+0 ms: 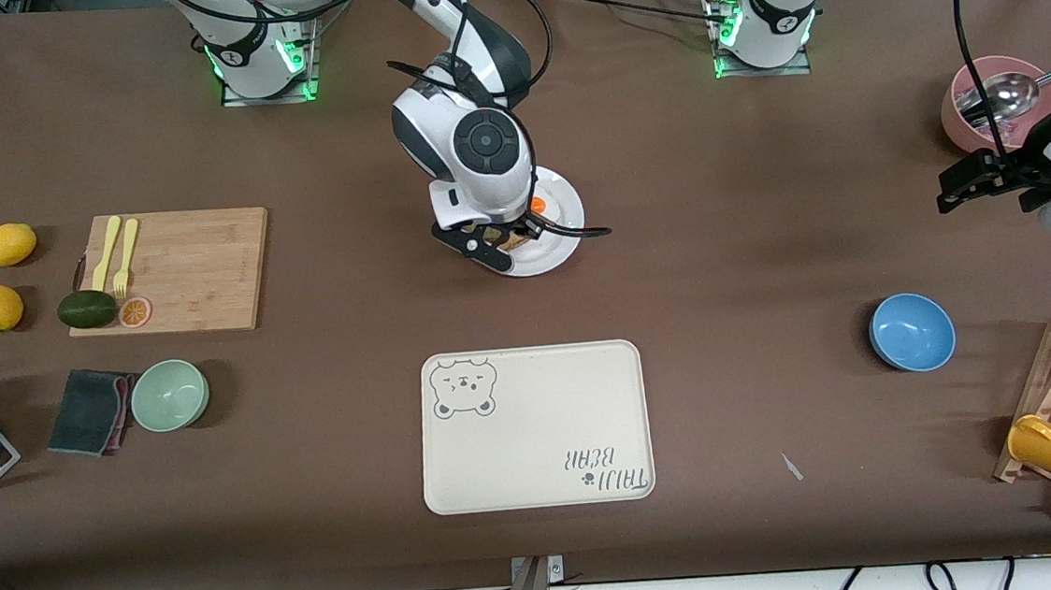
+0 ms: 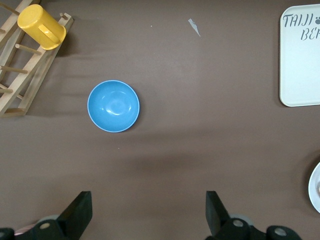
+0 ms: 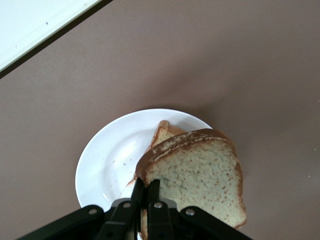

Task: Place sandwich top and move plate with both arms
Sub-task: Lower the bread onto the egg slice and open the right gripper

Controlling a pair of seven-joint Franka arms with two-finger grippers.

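The white plate [image 1: 563, 236] lies mid-table, farther from the front camera than the cream tray. My right gripper [image 1: 498, 241] hangs over it, shut on the crust edge of the sandwich top [image 3: 200, 175], a pale speckled slice held tilted above the plate [image 3: 110, 155]. A browner slice [image 3: 162, 131] lies on the plate beneath it, and an orange yolk [image 1: 537, 205] shows beside the wrist. In the right wrist view the gripper [image 3: 146, 187] pinches the slice. My left gripper [image 1: 953, 189] waits open and empty at the left arm's end, above bare table [image 2: 149, 200].
A cream bear tray [image 1: 536, 425] lies nearer the front camera. A blue bowl [image 1: 911, 331] and a wooden rack with a yellow mug [image 1: 1048, 444] sit under the left arm, a pink bowl with a ladle [image 1: 989, 104] beside it. A cutting board [image 1: 177, 271] and a green bowl [image 1: 169, 394] sit at the left in the front view.
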